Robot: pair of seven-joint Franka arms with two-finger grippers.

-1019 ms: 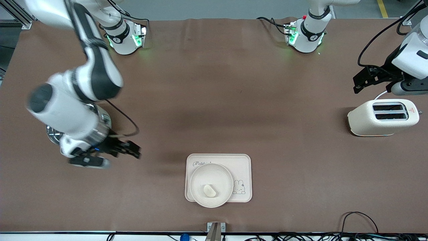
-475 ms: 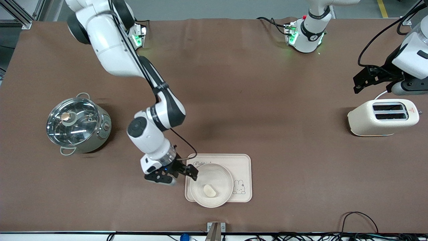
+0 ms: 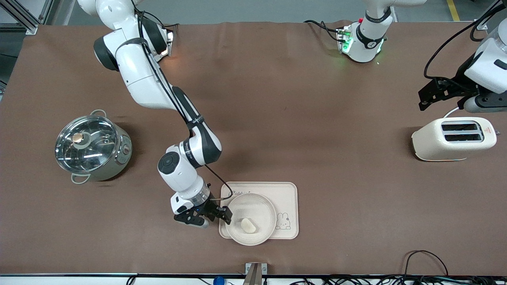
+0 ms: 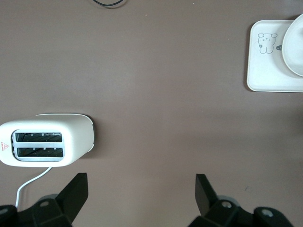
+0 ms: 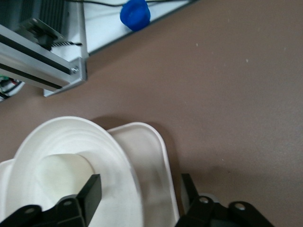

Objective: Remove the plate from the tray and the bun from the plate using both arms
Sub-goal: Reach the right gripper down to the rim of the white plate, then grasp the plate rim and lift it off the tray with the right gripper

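Sitting toward the right arm's end: lidded steel pot (image 3: 92,145). Right gripper (image 3: 222,212) straddles the plate (image 3: 250,219) rim, one finger inside, one outside, not clamped. Plate lies on a rabbit tray (image 3: 288,198), holding a pale half-moon bun (image 3: 248,225), long axis diagonal. Toaster (image 3: 454,138) under the waiting left gripper (image 4: 142,194), fingers spread wide.

Table (image 3: 277,118): wide, covered in a brown mat.
Pot (image 3: 93,147): steel, with a glass lid, standing on the table toward the right arm's end.
Toaster (image 3: 453,138): cream, two slots, a white cord at one end, standing on the table toward the left arm's end.
Tray (image 3: 287,198): cream, rectangular, with a rabbit drawing, lying on the table nearer to the front camera than the pot and toaster, between them.
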